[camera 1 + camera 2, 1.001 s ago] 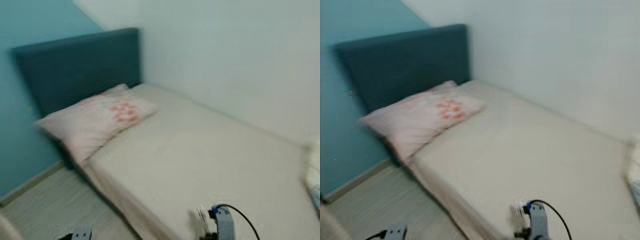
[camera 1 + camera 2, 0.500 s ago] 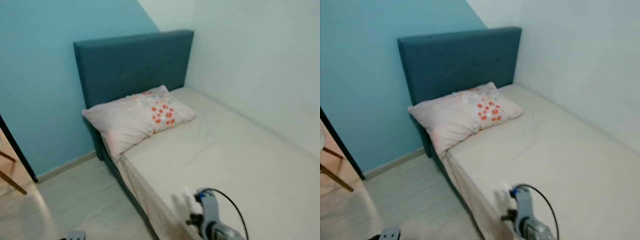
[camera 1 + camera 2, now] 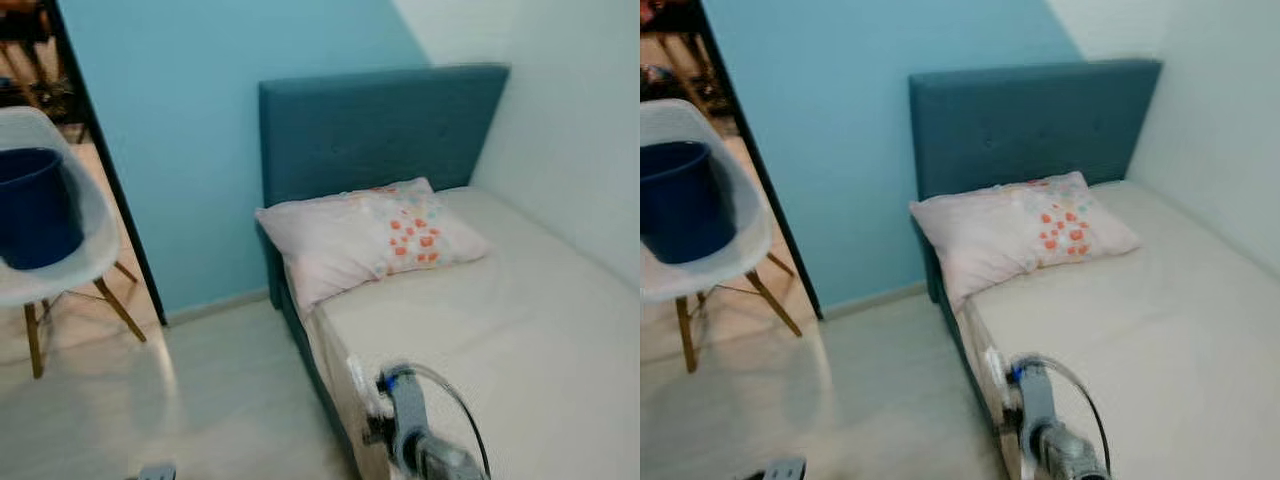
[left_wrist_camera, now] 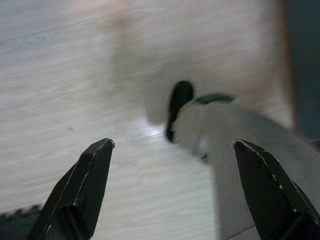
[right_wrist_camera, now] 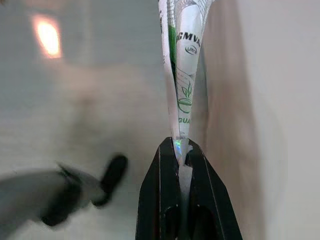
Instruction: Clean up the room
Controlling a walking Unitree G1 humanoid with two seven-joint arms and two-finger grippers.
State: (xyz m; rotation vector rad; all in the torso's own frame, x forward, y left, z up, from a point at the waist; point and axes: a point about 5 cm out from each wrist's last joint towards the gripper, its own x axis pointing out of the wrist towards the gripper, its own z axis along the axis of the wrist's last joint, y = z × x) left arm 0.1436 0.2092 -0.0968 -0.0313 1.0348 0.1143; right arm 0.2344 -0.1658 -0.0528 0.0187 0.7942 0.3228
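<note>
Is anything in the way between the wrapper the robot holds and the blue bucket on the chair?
Nothing visible blocks it. The right gripper pinches the wrapper beside the bed. Bare floor stretches from there to the chair, where the bucket sits.

Soft, even indoor light fills the head views, and both are mildly blurred throughout. The floor (image 3: 220, 390) shows a pale sheen near the chair (image 3: 60, 240), with brighter light beyond the doorway on the left. The pillow (image 3: 1025, 235) and bed (image 3: 500, 340) cast only faint shadows. The right arm at the bottom edge is out of focus. In the left wrist view the fingers (image 4: 80, 192) are sharp while the floor and a pale shape behind them smear. In the right wrist view the wrapper (image 5: 182, 65) is crisp, with a tiny glint where it is clamped; an orange glare spot glows on the blurred floor.
</note>
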